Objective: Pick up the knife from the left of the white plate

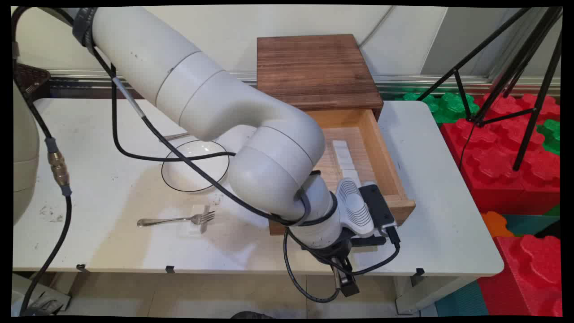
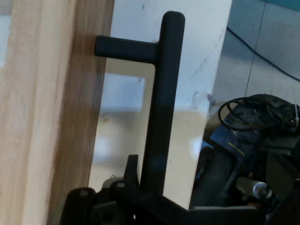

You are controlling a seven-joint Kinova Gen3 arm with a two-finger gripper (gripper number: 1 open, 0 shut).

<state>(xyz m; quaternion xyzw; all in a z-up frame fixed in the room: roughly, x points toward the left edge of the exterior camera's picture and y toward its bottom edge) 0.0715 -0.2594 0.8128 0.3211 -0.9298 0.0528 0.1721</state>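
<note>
You have the gripper (image 1: 345,276) down at the front of the open drawer (image 1: 358,152), past the table's (image 1: 439,233) near edge. In the hand view the drawer's black bar handle (image 2: 161,108) runs up from the gripper's linkage, standing off the wooden drawer front (image 2: 51,112) on a short black post. Whether the fingers are clamped on that handle or only beside it you cannot tell from either view, as the fingertips are hidden.

Taking the drawer as your landmark: it is pulled well out of a dark wooden cabinet (image 1: 314,69) that stands just behind it, and white blocks (image 1: 343,154) lie in a row inside it. A white bowl (image 1: 195,166) with a dark rim sits on the table to the left of the drawer, partly behind the arm. A fork (image 1: 177,220) lies in front of the bowl, further left of the drawer front, with its tines toward the drawer. Black cables hang from the arm across the bowl
</note>
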